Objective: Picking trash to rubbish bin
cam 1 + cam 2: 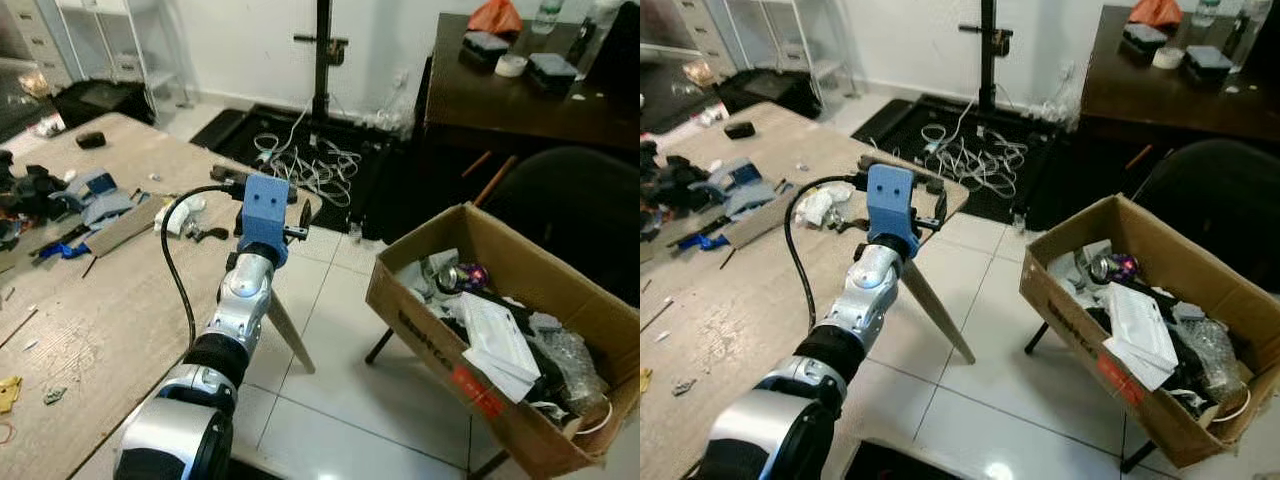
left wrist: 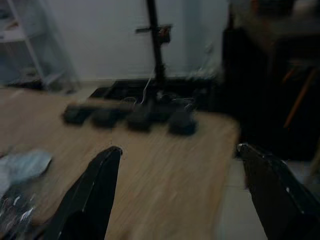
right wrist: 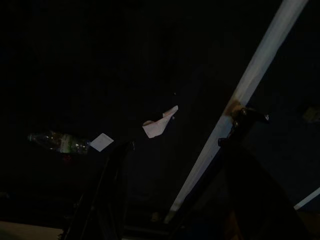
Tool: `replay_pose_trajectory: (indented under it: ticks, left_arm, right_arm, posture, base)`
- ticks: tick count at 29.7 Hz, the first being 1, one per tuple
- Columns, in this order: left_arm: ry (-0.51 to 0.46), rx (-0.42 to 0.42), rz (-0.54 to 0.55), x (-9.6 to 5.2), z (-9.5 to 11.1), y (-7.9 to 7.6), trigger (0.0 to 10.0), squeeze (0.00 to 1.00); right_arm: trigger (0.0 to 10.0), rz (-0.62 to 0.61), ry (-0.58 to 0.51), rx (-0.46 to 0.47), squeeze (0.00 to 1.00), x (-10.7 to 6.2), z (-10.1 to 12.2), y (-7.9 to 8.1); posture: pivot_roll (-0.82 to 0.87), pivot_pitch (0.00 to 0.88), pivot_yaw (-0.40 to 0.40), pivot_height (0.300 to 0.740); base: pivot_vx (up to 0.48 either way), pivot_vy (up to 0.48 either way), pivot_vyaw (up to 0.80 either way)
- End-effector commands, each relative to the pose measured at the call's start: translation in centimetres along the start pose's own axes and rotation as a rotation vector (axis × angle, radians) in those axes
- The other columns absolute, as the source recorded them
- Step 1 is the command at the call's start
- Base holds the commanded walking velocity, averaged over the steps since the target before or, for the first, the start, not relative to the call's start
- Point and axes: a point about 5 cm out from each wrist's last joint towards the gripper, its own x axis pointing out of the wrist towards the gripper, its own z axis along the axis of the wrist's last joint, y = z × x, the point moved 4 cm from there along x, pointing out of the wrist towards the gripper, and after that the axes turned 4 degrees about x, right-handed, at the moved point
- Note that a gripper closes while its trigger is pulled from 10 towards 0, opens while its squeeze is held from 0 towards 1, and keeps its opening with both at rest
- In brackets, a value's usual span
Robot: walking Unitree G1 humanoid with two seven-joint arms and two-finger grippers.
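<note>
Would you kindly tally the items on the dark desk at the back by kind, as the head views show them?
Dark flat cases: 2
Tape rolls: 1
Orange bags: 1
Plastic bottles: 2
Total: 6 on the dark desk

Eye views bright, left wrist blurry, right wrist v. dark

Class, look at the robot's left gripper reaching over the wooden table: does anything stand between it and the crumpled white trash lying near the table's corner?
Nothing visible does. The left gripper, fingers open, hovers over the wooden table, and the crumpled white trash lies just beside it. The row of black blocks sits farther on, near the table's edge, not in between.
</note>
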Motion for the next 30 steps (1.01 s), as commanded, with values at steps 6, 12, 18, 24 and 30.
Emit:
replay_pose_trajectory:
  ticks: [6,12,18,24,30]
  left_arm:
    - [0.059,0.100,0.107,0.2,-0.6,2.7,10.0,0.00]
    - [0.051,0.091,0.169,0.6,0.1,4.7,10.0,0.00]
    - [0.073,0.107,0.183,0.5,-0.3,4.6,10.0,0.00]
    - [0.137,0.164,0.219,0.4,-1.2,4.9,10.0,0.00]
    - [0.178,0.113,0.231,0.3,-1.8,5.2,10.0,0.00]
  right_arm:
    - [10.0,0.006,0.031,0.010,0.00,-0.4,-1.9,0.0]
    - [10.0,0.013,0.024,0.007,0.00,-0.4,-2.0,0.0]
    - [10.0,0.018,0.019,0.009,0.00,-0.4,-1.9,0.2]
    - [10.0,0.017,0.012,0.012,0.00,-0.4,-1.9,0.3]
    - [10.0,0.014,0.016,0.015,0.00,-0.6,-2.5,0.1]
  posture:
    - [-0.27,0.412,0.070,0.740]
    - [-0.28,0.410,0.073,0.740]
    - [-0.28,0.405,0.078,0.740]
    - [-0.29,0.418,0.082,0.740]
    - [-0.30,0.428,0.082,0.740]
  base:
    - [0.000,0.000,0.00]
    - [0.000,0.000,0.00]
    - [0.000,0.000,0.00]
    - [0.000,0.000,0.00]
    - [0.000,0.000,0.00]
